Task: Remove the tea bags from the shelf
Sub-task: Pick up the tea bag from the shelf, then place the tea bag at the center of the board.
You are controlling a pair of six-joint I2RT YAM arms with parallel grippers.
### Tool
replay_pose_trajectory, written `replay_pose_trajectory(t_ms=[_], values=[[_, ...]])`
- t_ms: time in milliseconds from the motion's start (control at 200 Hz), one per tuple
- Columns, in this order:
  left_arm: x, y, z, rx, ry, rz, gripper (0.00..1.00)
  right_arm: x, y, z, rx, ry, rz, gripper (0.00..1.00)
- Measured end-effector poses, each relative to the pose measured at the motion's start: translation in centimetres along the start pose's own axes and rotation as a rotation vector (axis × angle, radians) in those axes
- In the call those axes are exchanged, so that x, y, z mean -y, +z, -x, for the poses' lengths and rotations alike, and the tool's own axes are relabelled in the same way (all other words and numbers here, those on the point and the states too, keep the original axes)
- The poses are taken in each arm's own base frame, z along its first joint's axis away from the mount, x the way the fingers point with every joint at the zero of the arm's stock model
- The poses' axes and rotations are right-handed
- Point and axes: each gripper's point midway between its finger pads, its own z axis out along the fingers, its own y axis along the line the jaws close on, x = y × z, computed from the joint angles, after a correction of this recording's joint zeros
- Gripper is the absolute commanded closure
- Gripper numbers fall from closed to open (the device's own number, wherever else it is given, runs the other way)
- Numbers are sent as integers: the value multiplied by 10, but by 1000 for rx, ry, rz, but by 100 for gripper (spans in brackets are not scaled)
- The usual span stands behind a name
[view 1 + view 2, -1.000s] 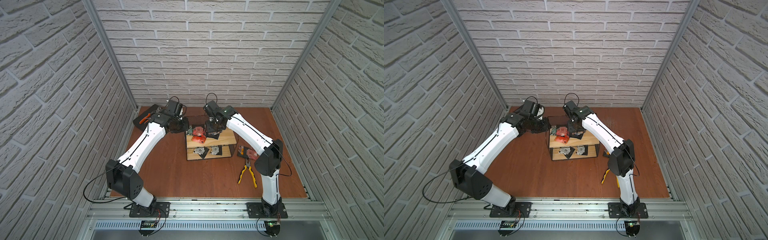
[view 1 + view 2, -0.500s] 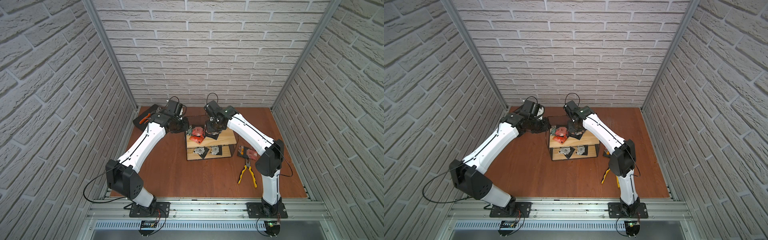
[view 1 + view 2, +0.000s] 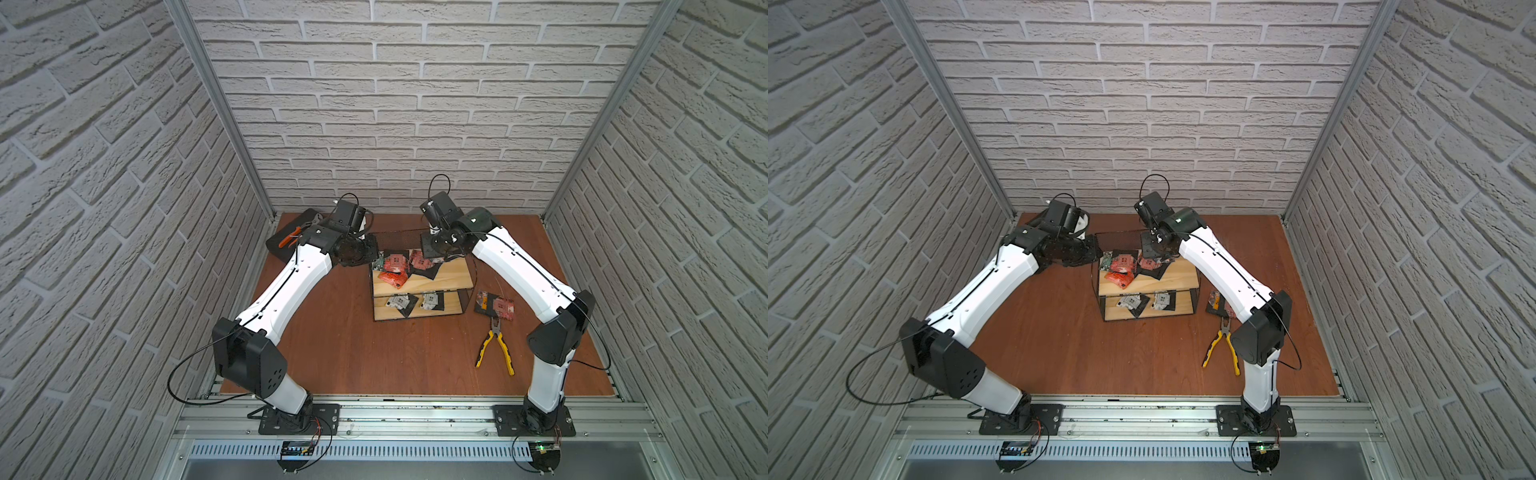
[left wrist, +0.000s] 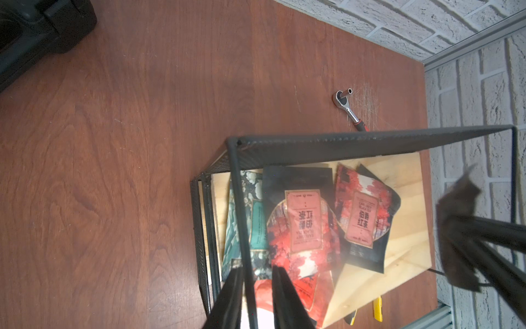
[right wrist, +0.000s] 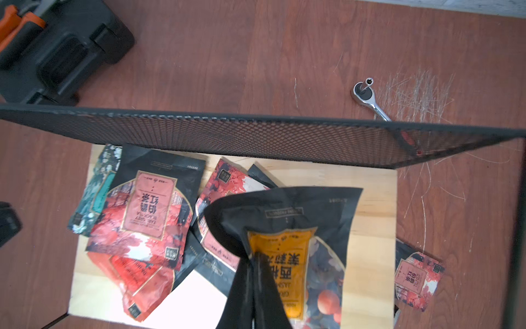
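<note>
**Black sachet pinched in the right gripper over the shelf**

Across the lower middle of both top views, the table, hemmed by brick walls left, right and behind. Widest bare room in the lower centre, in front of the shelf and between the arm bases; a narrower strip along the right wall.

From the lower left, the left arm: rises, bends at the elbow, stretches up and right to the shelf's left edge. From the lower right, the right arm: mirrors that, wrist tipped down over the rear of the top board.

At centre, well clear of every wall, the shelf, its mesh back close behind the right wrist. In the upper left corner of the table, the tool case, close behind the left wrist. At lower right, near the right elbow, the pliers, apart from the shelf.

Heaped and overlapping on the left half of the top board, the tea bags; a few more on the lower tier, two on the table just right of the shelf.

At the shelf's left edge, the left gripper: fingers a little apart, astride the frame's thin side bar, gap visible beside the bar. Over the heap, the right gripper: closed tight on the black sachet with the orange label, crumpled upward at the pinch.

Behind the mesh, on the table, a ratchet.

Against a second ago: same left arm pose, right arm shifted a little to the right, same shelf spot; right jaws now drawn together.
</note>
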Motion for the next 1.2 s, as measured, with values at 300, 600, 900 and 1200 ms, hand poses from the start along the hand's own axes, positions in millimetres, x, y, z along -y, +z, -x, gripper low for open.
replay_pose_trajectory(t_ms=[300, 600, 900, 1200], values=[[-1, 2, -1, -5, 4, 3, 82, 27, -68, 9, 162, 46, 9, 97], [-1, 2, 0, -6, 12, 4, 82, 148, -84, -1, 233, 328, -113, 98], [1, 3, 3, -2, 13, 2, 82, 229, 38, -117, -173, 557, -229, 98], [1, 2, 4, -5, 13, 4, 82, 230, 96, -144, -303, 573, -213, 92]])
